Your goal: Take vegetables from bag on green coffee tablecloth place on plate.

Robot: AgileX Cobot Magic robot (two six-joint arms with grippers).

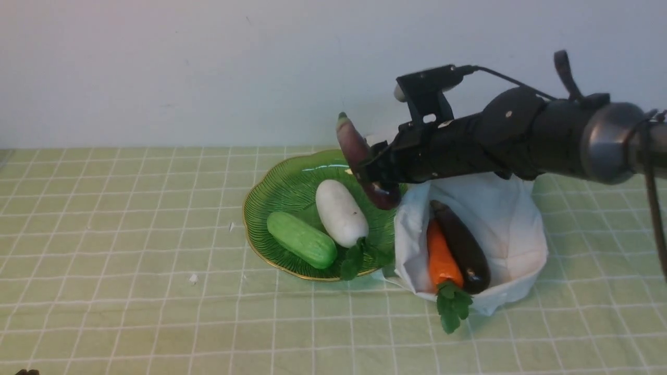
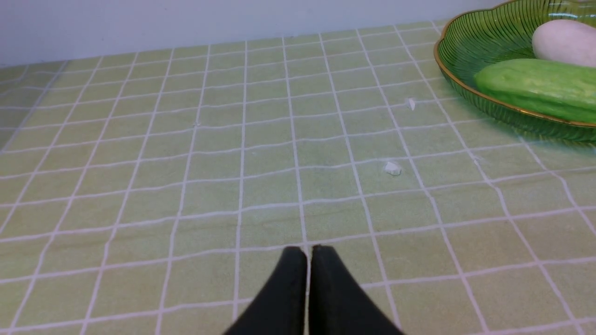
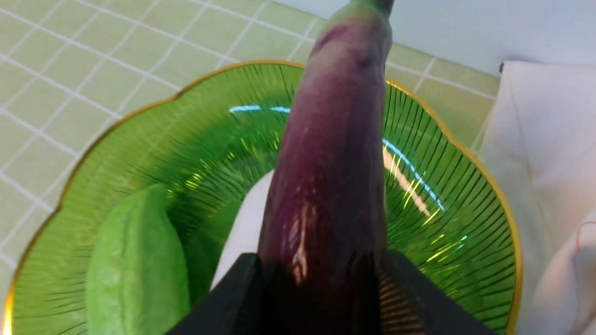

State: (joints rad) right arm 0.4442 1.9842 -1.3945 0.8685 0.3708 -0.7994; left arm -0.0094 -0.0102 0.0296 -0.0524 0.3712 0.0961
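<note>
My right gripper [image 1: 376, 174] [image 3: 321, 274] is shut on a purple eggplant [image 1: 357, 151] [image 3: 333, 172], held tilted above the far right part of the green plate [image 1: 271, 195] [image 3: 447, 186]. On the plate lie a green cucumber [image 1: 302, 239] [image 2: 535, 86] [image 3: 135, 260] and a white radish [image 1: 341, 212] [image 2: 565, 42] with green leaves [image 1: 354, 260]. The white bag [image 1: 505, 224] [image 3: 545, 153] sits right of the plate on the tablecloth [image 1: 130, 234]. A dark eggplant [image 1: 461, 247] and an orange carrot [image 1: 442, 258] lie in it. My left gripper [image 2: 308, 253] is shut, well above bare cloth left of the plate.
Small white scraps [image 1: 193, 278] [image 2: 392, 168] lie on the cloth left of the plate. A pale wall [image 1: 208, 67] bounds the table's far edge. The carrot's green leaves [image 1: 452, 307] hang over the bag's front edge.
</note>
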